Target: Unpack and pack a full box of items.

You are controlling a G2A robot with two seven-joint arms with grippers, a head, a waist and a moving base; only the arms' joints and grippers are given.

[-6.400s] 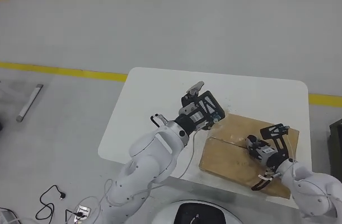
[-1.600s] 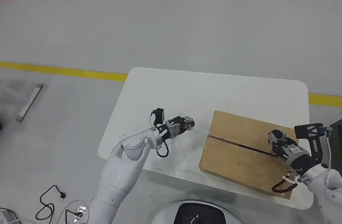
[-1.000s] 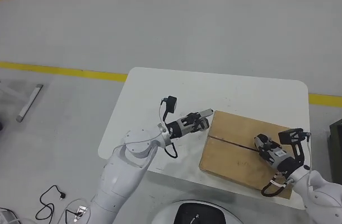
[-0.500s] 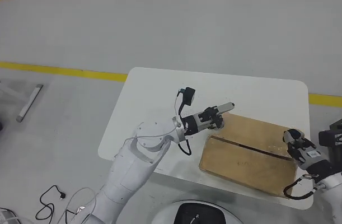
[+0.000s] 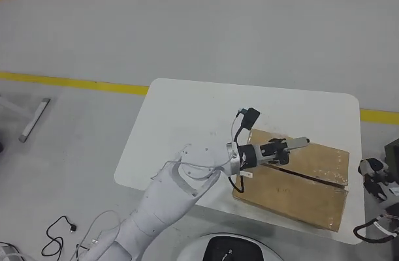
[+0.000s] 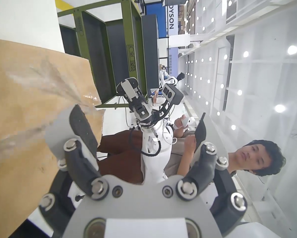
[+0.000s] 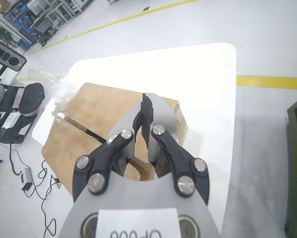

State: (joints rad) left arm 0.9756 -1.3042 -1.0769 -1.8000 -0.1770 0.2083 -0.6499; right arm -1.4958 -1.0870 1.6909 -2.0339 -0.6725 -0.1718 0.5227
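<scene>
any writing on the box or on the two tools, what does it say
cardboard box: a faint handwritten mark on one top flap, not readable.
right tool, white label: a few upside-down characters, cut off by the picture's edge, so not readable in full.
left tool, white patch: blank as far as it shows.

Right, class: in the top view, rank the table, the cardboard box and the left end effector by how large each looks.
1. Table
2. Cardboard box
3. Left end effector: clearly smallest, even though it is over the box and probably nearer the camera.
</scene>
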